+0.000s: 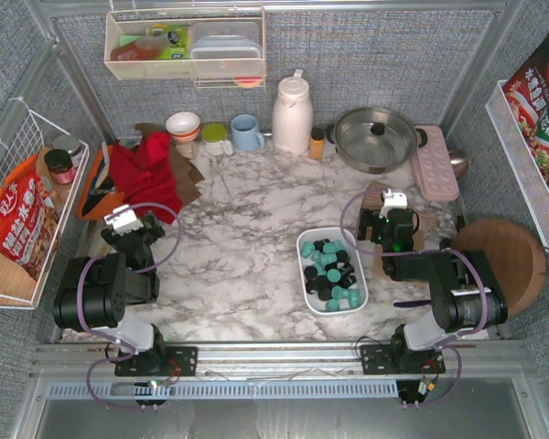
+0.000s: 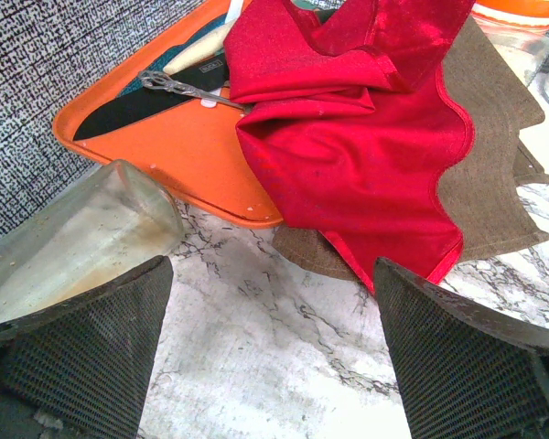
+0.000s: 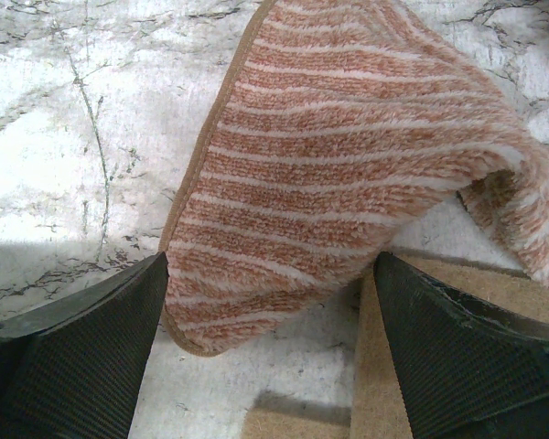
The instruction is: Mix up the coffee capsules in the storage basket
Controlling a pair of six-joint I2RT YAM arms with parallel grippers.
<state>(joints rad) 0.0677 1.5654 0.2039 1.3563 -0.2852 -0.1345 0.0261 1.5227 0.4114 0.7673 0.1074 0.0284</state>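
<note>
Marble-pattern tabletop (image 1: 247, 210), grey fabric walls all round.

Left gripper (image 2: 274, 366): jaws spread wide, nothing held, bare marble under the gap.
- Ahead of the left fingers (image 2: 82, 357): red cloth (image 2: 357, 146) draped over a brown mat (image 2: 494, 174). The cloth's lowest tip sits just beyond the right-hand pad.
- Ahead and to their left: orange tray (image 2: 165, 155) carrying a black knife blade (image 2: 128, 110) and a metal utensil (image 2: 178, 87). The cloth overlaps the tray's right side.
- Clear plastic piece (image 2: 73, 238) just beyond the left-hand pad. Can't tell if it touches.

Right gripper (image 3: 270, 357): jaws also wide apart, gripping nothing.
- Orange-and-white striped towel (image 3: 348, 165) lies ahead of the right fingers (image 3: 82, 357), and its near edge reaches into the gap between them. Can't tell if it touches the pads.
- Tan mat (image 3: 457, 293) under the towel, by the right-hand pad.

Storage basket (image 1: 334, 234): flat on the marble, between the two arms. In the top view it is just left of the right fingers and well apart from the left fingers, off to their right. It is outside both wrist views.

Coffee capsules (image 1: 329, 270): piled loosely inside the basket, teal and black interleaved.
</note>
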